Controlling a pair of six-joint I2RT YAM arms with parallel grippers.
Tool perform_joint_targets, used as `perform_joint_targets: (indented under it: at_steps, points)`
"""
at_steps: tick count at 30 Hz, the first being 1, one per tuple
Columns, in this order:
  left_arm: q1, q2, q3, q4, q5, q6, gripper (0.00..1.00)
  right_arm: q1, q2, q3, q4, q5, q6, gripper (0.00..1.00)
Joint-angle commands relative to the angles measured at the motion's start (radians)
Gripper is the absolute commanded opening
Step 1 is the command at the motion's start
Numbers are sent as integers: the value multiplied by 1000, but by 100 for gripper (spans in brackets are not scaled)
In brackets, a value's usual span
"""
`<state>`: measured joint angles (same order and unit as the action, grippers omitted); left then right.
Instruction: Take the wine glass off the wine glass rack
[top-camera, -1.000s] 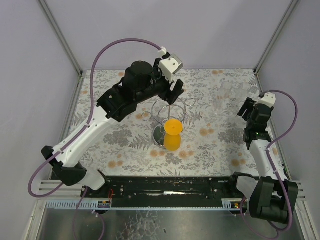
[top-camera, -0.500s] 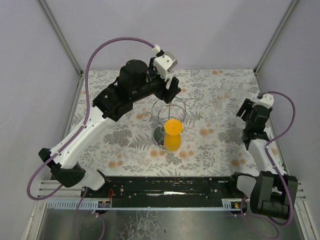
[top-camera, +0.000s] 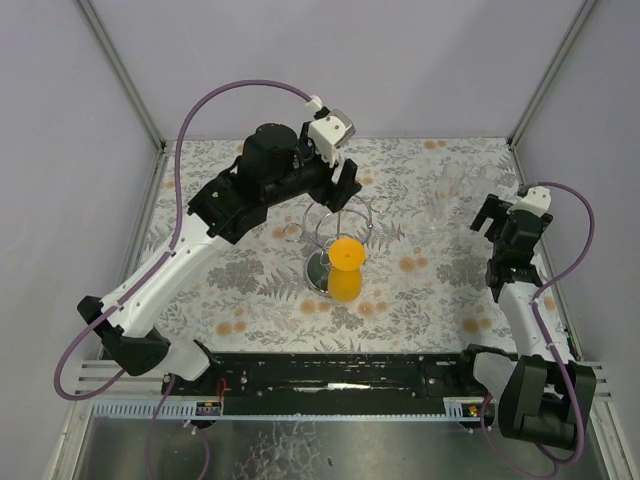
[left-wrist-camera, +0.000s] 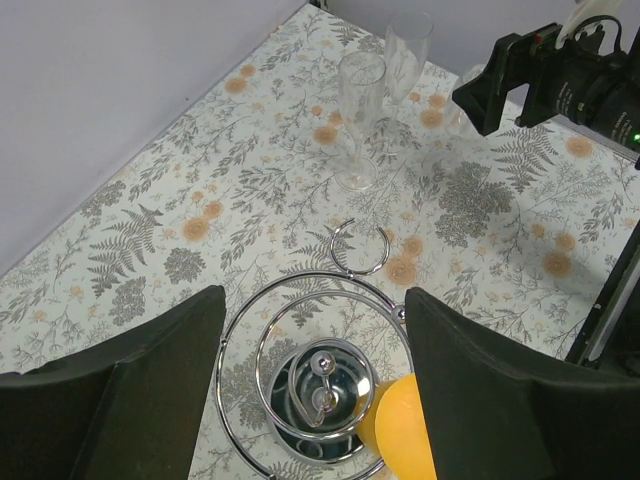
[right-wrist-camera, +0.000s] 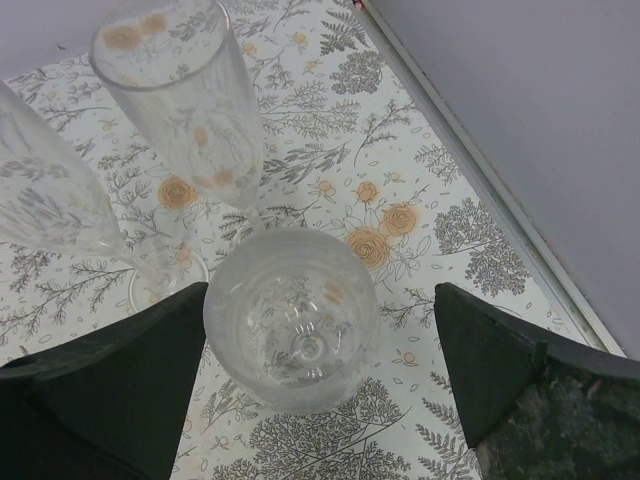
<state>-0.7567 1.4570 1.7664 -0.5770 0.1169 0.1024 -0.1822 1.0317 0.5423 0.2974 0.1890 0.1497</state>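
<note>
In the middle of the top view, the left gripper (top-camera: 344, 190) is hovering just above the curled loops of the wine glass rack (top-camera: 335, 225). Its fingers are looking spread, with nothing in them. The orange wine glass (top-camera: 346, 270) is hanging upside down, foot up, on the lower side of the rack, right by the shiny round base. At the right edge, the right gripper (top-camera: 492, 215) is pointing toward the clear glasses (top-camera: 440, 195), which are hard to make out here. Everything is sitting on a flowery tablecloth (top-camera: 420, 290).

In the left wrist view, the 2 dark fingers (left-wrist-camera: 130, 390) are sitting wide apart at lower left and lower right. The rack's chrome spiral and ball-tipped post (left-wrist-camera: 322, 362) are showing in the gap below them, and the fingers are gripping nothing. The orange wine glass (left-wrist-camera: 400, 435) is peeking in at the bottom edge, just beside the right-hand finger. 2 of the clear glasses (left-wrist-camera: 358, 120) are standing upright at top centre.

In the right wrist view, the fingers (right-wrist-camera: 110, 380) are wide open too. 1 clear glass (right-wrist-camera: 290, 320) is standing between them, seen from above, and I can't tell if either finger is touching it. 2 more are standing at upper left, close by.
</note>
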Motion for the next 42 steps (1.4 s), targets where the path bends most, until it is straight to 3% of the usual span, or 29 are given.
perform_joint_targets:
  at_steps: [1,15,20,24,31,34,42]
  points:
    - [14,-44,-16,11,10,-32,71,5,-57,76,-22,-1,-17,99]
    - [139,-126,-83,23,19,-154,72,4,-172,235,-157,105,-39,99]
    - [221,-186,-113,-13,96,-243,71,4,-178,399,-328,86,-3,99]
    - [299,-292,-212,-9,225,-367,70,4,-130,587,-534,-42,17,99]
    - [342,-408,-404,-1,557,-531,58,5,-108,670,-656,-149,74,99]
    - [342,-402,-443,24,702,-562,50,5,-101,685,-681,-172,77,99]
    - [344,-314,-476,-90,905,-550,34,4,-119,684,-704,-167,52,99]
